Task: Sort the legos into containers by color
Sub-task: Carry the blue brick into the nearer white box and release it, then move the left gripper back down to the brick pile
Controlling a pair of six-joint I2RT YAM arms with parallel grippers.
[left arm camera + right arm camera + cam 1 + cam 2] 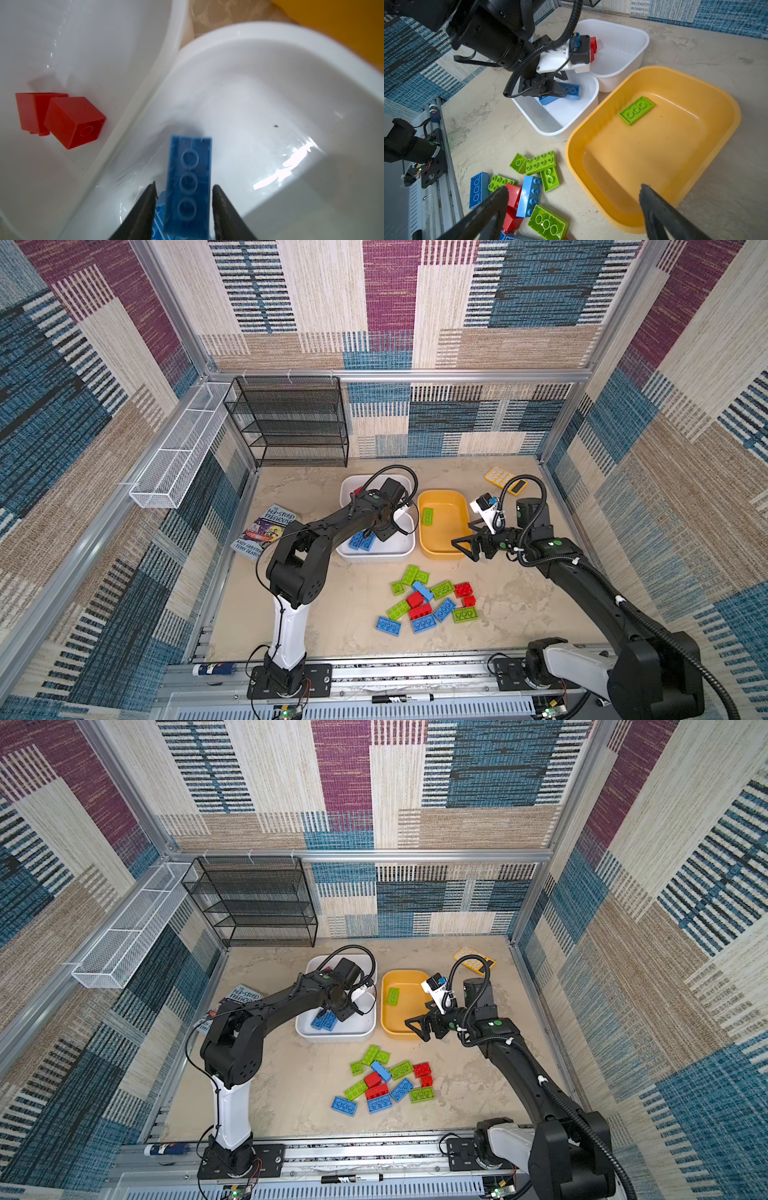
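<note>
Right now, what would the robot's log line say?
left gripper: open around blue brick, in front white tub | right gripper: open, empty, by yellow tub | yellow tub: one green brick | loose bricks: on table

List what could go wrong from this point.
The blue brick between the fingers of the left gripper is above another blue brick in the near white tub; it may land askew or bounce out.
The open right gripper hovers over the yellow tub's near rim; dropping toward the pile, it might clip it.
Pile bricks overlap, so one grab may drag another colour.
</note>
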